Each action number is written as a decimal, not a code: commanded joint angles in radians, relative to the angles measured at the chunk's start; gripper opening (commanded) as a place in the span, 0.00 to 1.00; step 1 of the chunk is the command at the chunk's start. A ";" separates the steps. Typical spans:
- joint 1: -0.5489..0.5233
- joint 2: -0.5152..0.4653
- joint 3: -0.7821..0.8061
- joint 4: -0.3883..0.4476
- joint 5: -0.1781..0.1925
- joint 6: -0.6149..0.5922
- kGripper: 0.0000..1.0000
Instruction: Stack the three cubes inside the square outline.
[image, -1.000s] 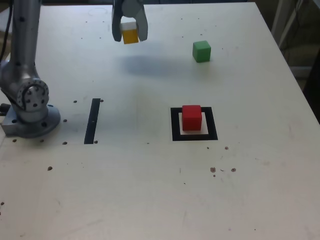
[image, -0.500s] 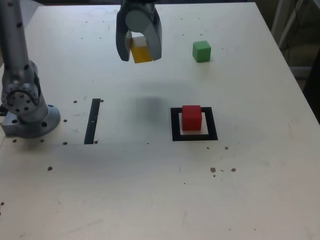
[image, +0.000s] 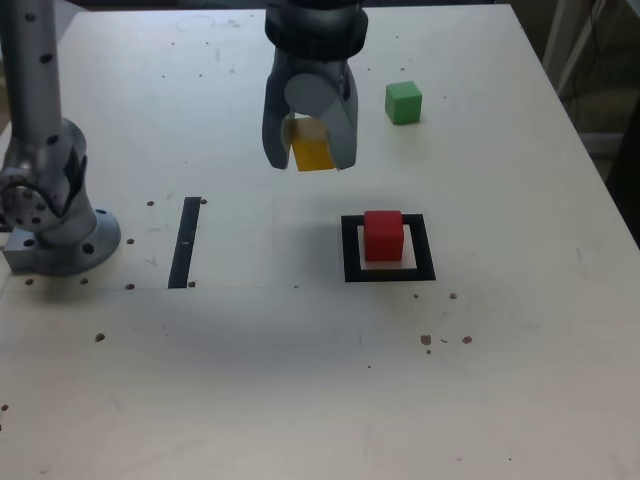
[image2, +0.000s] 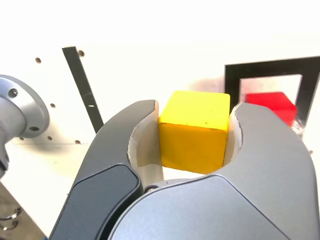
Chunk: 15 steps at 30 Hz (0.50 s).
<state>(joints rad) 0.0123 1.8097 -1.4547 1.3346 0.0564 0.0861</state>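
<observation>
In the exterior view, the end effector (image: 310, 150) hung above the white counter (image: 300, 380) in the upper middle of the frame, clenched on the yellow cube (image: 311, 152), which was held clear of the surface. Toward the lower right of it, near the frame's centre, the red cube (image: 383, 235) sat inside the square outline (image: 350, 250), set roughly in the middle. The green cube (image: 403, 102) rested alone on the counter in the upper right, well apart from both. A thin black strip (image: 185, 241) lay at centre left, near the arm's grey base (image: 55, 215) at the left edge.

In the wrist view, the yellow cube (image2: 194, 129) filled the middle of the frame, pinched between the two grey fingers (image2: 122, 145) with their pale pads touching opposite faces. The red cube (image2: 272, 106) and the square outline (image2: 232, 82) showed in the upper right, partly hidden behind one finger. The black strip (image2: 82, 87) crossed the upper left.

The likely risk was a misaligned placement: because the red cube offered a landing face no wider than the yellow one, a small offset or tilt on release could have let the yellow cube slide off or nudged the red one out of the outline.
</observation>
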 joint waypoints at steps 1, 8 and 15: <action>-0.019 0.008 -0.016 0.011 0.003 -0.020 0.00; -0.089 0.089 -0.108 0.028 -0.013 -0.056 0.00; -0.101 0.129 -0.161 0.042 -0.012 -0.062 0.00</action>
<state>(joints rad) -0.0864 1.9236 -1.6085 1.3722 0.0410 0.0272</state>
